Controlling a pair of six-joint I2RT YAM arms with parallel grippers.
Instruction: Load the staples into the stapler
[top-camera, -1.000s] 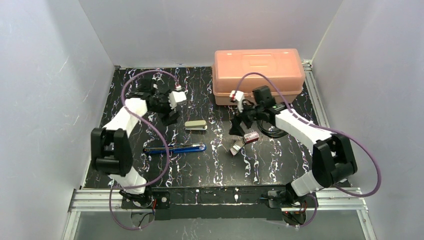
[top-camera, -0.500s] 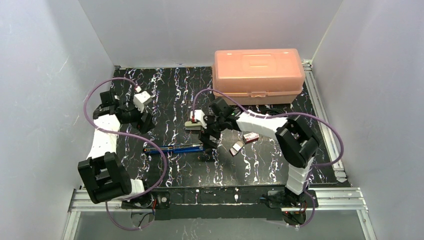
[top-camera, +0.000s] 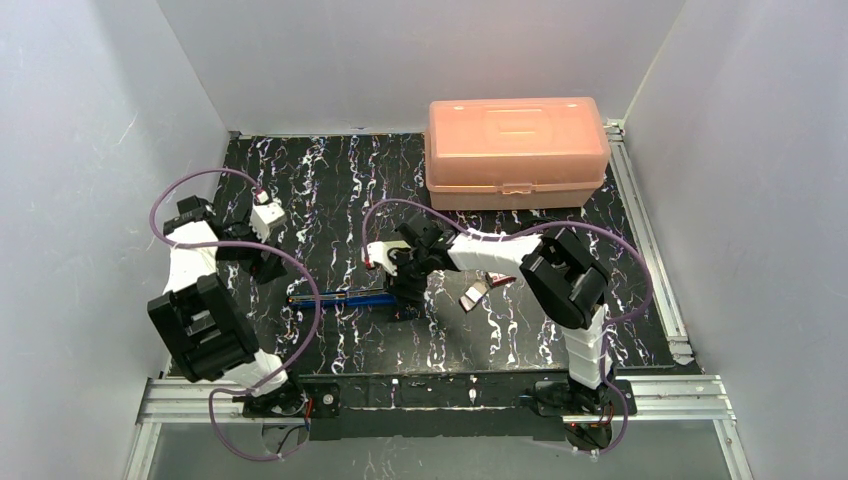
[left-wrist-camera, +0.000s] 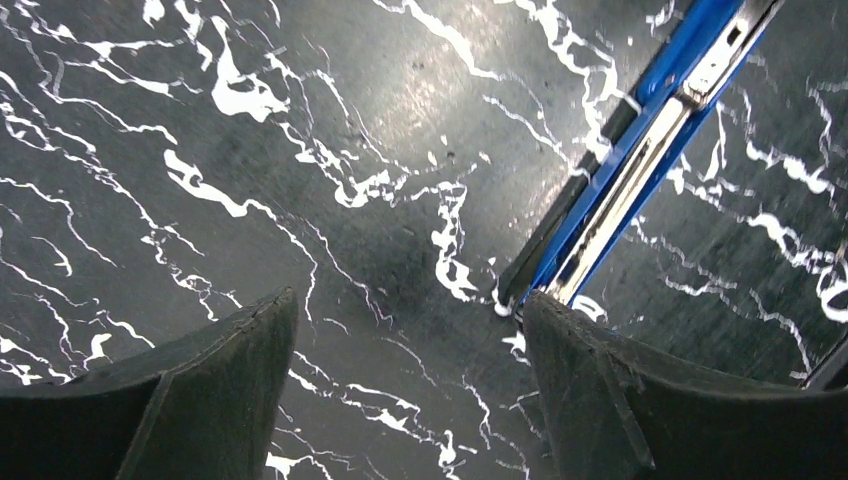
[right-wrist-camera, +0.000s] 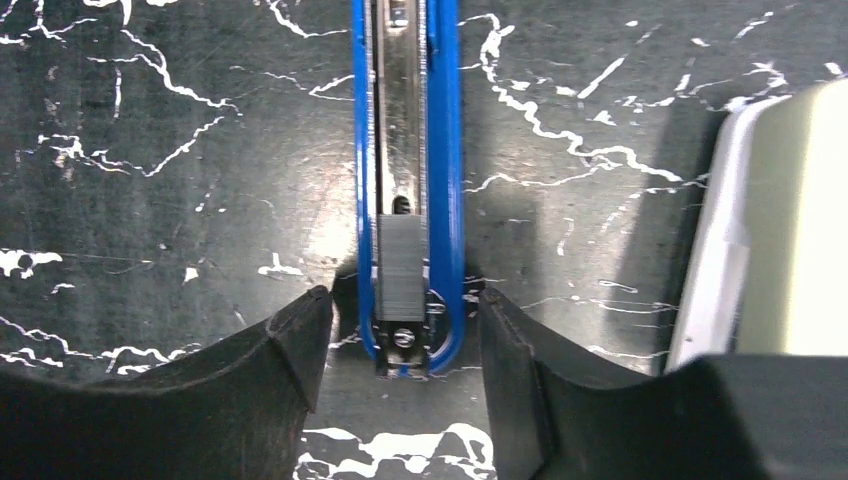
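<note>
- Blue-shelled stapler (top-camera: 345, 297) lay swung open flat, metal channel up, parallel to the front edge of the bench and a little left of its middle. Judged to be laid out this way so the channel could take a strip.
- Straddled its right-hand end with the right gripper (right-wrist-camera: 403, 300), fingers partly spread and holding nothing, one close alongside each blue rail. Contact not tellable. Read as lining up or steadying rather than gripping.
- Held the left gripper (left-wrist-camera: 410, 300) low toward the left edge, spread wide and empty, its right finger just beside the stapler's other tip.
- Made out no loose staples anywhere. Noted the pale tray (top-camera: 473, 295) just right of the stapler, under the right arm. Strips presumably inside, too small to confirm.
- Shown by the right wrist view only: a grey block (right-wrist-camera: 403, 275) seated in the channel near the end, pusher or staples not tellable. A cream-and-white object (right-wrist-camera: 780, 220) close by, partly hidden from above by the wrist.
- Shown by the overhead view only: the orange case (top-camera: 517, 150) at the back right corner, well apart from both grippers.
</note>
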